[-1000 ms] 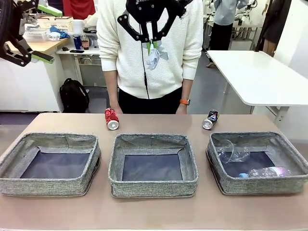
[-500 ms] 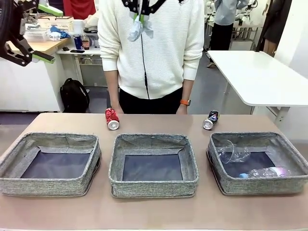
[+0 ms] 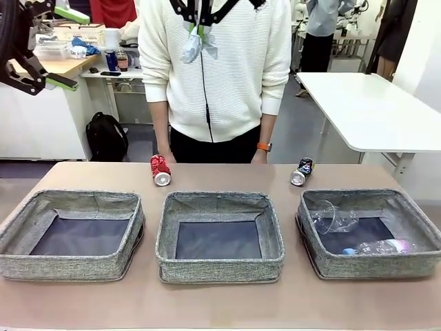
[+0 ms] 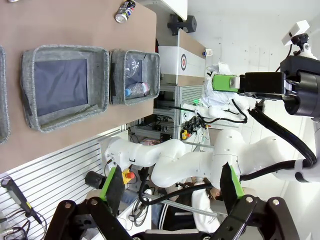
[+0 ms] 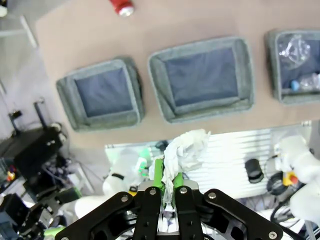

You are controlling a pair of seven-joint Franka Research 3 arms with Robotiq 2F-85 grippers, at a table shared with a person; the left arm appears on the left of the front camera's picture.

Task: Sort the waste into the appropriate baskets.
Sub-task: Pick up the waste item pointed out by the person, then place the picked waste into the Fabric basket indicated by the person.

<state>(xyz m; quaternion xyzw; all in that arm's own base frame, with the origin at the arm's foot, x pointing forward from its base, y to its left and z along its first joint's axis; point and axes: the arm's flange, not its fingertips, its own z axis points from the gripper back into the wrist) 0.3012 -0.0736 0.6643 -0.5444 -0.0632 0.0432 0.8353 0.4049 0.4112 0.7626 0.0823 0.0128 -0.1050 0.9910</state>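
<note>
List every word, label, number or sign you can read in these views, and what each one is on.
No text reads clearly enough to quote.
crushed red can: print too small to read.
dark can: coloured print, blurred.
clear bottle: pale label, unreadable.
round emblem: ring-shaped mark, no letters legible.
white box, far background: blue lettering, too blurred.

Cannot read any lettering anywhere. Can see coloured print on the crushed red can [image 3: 160, 169] and the dark blue-black can [image 3: 301, 171], both near the far edge of the table [image 3: 227, 174], too small to make out. Same for a round ringed emblem [image 4: 183, 62] on a white cabinet [image 4: 172, 55]: no words legible
</note>
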